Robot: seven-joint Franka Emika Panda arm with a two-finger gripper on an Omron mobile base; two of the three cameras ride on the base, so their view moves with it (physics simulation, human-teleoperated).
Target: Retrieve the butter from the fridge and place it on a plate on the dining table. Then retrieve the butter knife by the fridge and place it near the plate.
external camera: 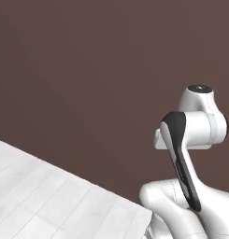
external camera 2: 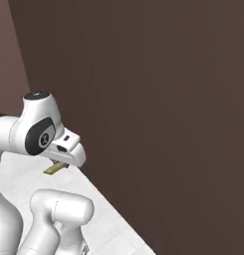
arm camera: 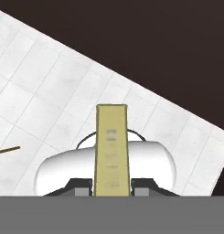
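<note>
One stick of butter (arm camera: 112, 151) is held tight between the two tips of the gripper (arm camera: 112, 185), up above the white tiled floor (arm camera: 45, 91) by a brown wall (external camera: 88, 70).

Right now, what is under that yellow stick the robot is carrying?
Under the butter, clamped in the gripper, lie pale floor tiles beside a dark brown wall. Directly beneath it, the robot's own body covers the floor.

A floor (external camera: 50, 200) of pale white-grey tiles is seen below — it is bordered by a dark brown wall (external camera: 88, 70). In the hand view, a thin tan line (arm camera: 6, 150) is seen on the tiles at the left edge.
</note>
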